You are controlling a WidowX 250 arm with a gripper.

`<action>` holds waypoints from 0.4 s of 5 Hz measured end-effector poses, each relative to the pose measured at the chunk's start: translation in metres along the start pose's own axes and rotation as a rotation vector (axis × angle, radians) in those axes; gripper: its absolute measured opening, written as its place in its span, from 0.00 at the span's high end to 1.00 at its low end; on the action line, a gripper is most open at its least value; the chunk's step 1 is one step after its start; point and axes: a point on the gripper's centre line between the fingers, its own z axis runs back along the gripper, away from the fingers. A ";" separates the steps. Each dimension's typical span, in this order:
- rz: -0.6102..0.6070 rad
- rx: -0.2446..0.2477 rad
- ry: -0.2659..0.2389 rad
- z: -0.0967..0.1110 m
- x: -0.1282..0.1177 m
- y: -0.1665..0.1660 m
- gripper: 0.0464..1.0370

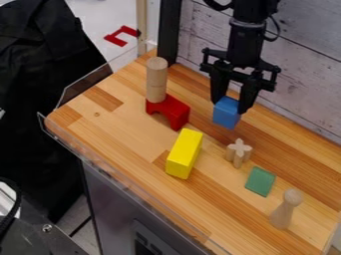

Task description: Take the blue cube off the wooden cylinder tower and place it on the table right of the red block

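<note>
One blue block [226, 112] sits gripped between the fingers of the tool [230, 103]. Nearby on the tabletop [126, 142]: one wooden cylinder [156, 79] upright on one red arch [168, 110], one yellow rectangular block [184, 154], one wooden cross-shaped piece [238, 152], one green block [260, 181], and one wooden peg figure [285, 209] near the right end. The arm hangs down beside the plank wall [293, 94].

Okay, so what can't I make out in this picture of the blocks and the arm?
All in the camera view:
- Blue block: the tool covers part of its upper sides; its underside faces away, so contact with the tabletop is unclear.
- Arm: upper part cut off by the top edge.
- Yellow block: its own body hides the far side.
- Black cloth: cut off by the left edge.
</note>
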 end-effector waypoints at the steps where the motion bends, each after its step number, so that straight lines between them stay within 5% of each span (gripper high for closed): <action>1: -0.003 -0.010 -0.005 -0.001 0.003 0.002 0.50; 2: 0.006 0.004 -0.026 -0.008 0.010 0.010 0.50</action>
